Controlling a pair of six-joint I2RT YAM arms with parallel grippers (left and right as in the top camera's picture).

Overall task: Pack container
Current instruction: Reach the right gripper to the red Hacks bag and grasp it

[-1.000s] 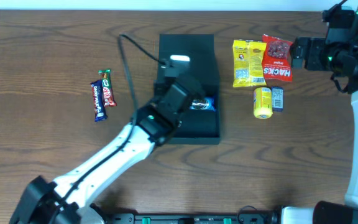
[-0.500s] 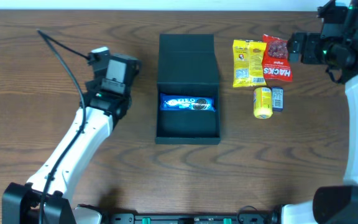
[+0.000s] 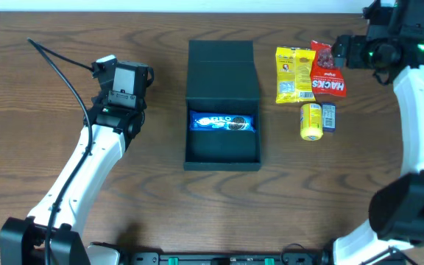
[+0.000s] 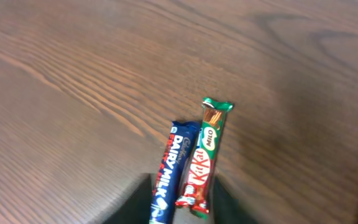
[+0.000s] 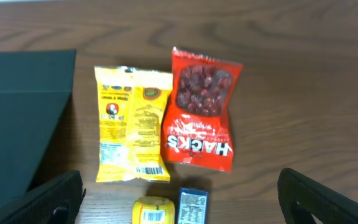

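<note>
On the left gripper (image 4: 182,208) we see the jaws released: two blurred dark tips stand apart, and between them show the near ends of a Dairy Milk bar (image 4: 171,171) and a KitKat bar (image 4: 204,158), lying side by side on the table (image 4: 73,93). From overhead the left arm (image 3: 87,169) hides both bars. The right gripper (image 5: 182,199) has its jaws spread wide and empty over a yellow packet (image 5: 132,124) and a red HACKS packet (image 5: 202,118); there we catch only a corner of the container (image 5: 17,118). Overhead, the container sits mid-table, its lid flap (image 3: 223,66) open, one Oreo pack (image 3: 223,122) inside.
</note>
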